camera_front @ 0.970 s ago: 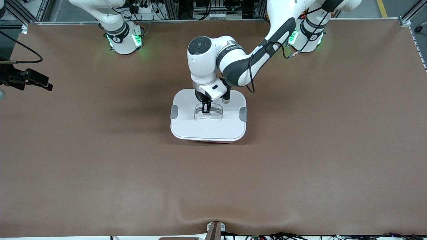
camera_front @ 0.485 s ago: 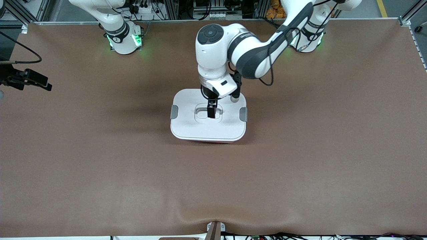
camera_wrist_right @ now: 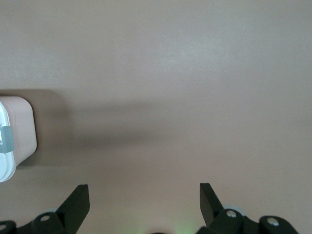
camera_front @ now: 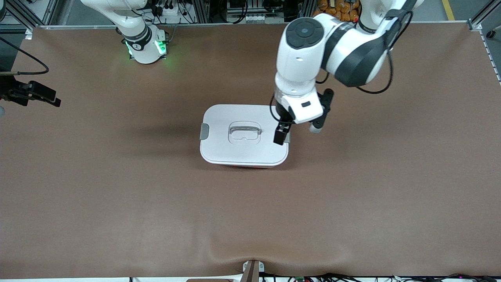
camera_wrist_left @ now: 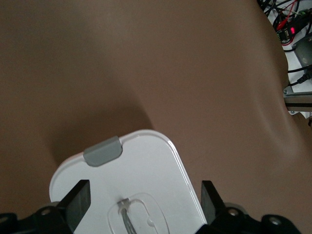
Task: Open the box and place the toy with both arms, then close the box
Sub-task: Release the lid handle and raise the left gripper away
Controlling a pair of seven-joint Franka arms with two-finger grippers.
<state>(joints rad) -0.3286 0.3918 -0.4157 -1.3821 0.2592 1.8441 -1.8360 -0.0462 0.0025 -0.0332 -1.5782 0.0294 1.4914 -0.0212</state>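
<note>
Box [camera_front: 244, 135] mid-table, lid [camera_front: 235, 150] on; left gripper [camera_front: 280, 137] over its left-arm-end clip [camera_front: 287, 134].

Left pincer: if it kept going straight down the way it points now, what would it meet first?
Most likely the box's white lid, near the edge with the grey clip toward the left arm's end. The left pincer hangs open over that edge, pointing down; depth is unclear, so it could catch the clip itself.

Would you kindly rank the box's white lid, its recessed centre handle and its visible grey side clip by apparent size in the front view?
1. White lid, by far the largest.
2. Recessed centre handle.
3. Grey side clip, smallest.

All three sit on the same box top, so nearness to the camera does not skew the order.
</note>
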